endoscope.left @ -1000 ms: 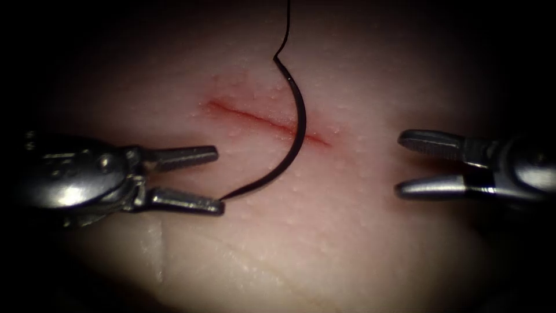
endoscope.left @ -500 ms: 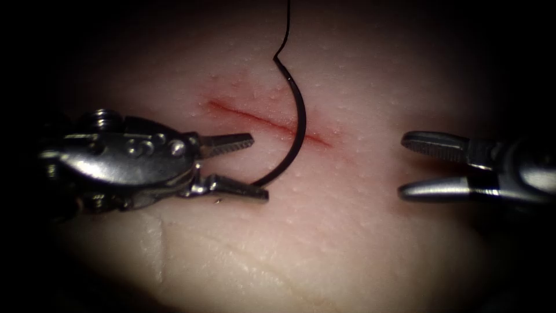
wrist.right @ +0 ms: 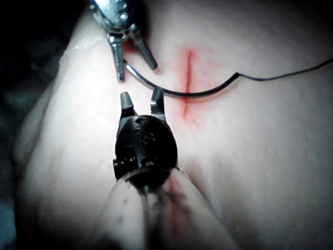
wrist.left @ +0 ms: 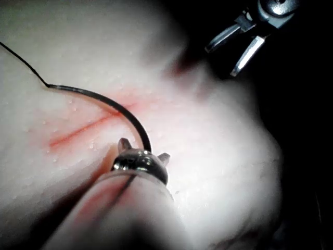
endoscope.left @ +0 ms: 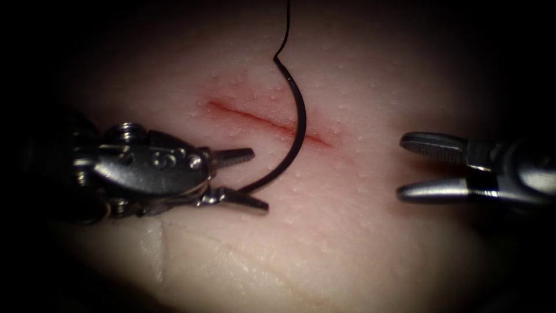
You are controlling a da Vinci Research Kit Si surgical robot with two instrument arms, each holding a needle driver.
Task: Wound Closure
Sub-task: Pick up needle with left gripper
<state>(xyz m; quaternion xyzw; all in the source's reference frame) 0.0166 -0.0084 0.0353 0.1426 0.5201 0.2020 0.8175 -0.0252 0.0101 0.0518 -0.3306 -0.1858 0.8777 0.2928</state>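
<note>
The curved needle [endoscope.left: 299, 124] lies flat on the tissue [endoscope.left: 324, 232] and crosses the cut [endoscope.left: 249, 116] near its right end. Its thread [endoscope.left: 285, 29] runs from the needle's upper end out of the picture's top. My left tool [endoscope.left: 255, 181], left of the cut, stands open with the needle's pointed end between its jaws, not clamped. My right tool [endoscope.left: 401, 167] hovers open to the right of the cut and holds nothing. The left wrist view has the left tool [wrist.left: 144, 151] at the needle [wrist.left: 104, 101]. The right wrist view has the right tool [wrist.right: 141, 99] short of the needle [wrist.right: 182, 94].
Faint red fluid stains the tissue around the cut [wrist.right: 186, 78]. A pale fold in the tissue [endoscope.left: 156, 243] runs below the left tool. The left tool [wrist.right: 136, 72] and the right tool [wrist.left: 237, 44] each appear in the other arm's wrist view.
My left tool has moved right and turned, bringing its open jaws around the needle's pointed end. The needle, thread and right tool have stayed put.
</note>
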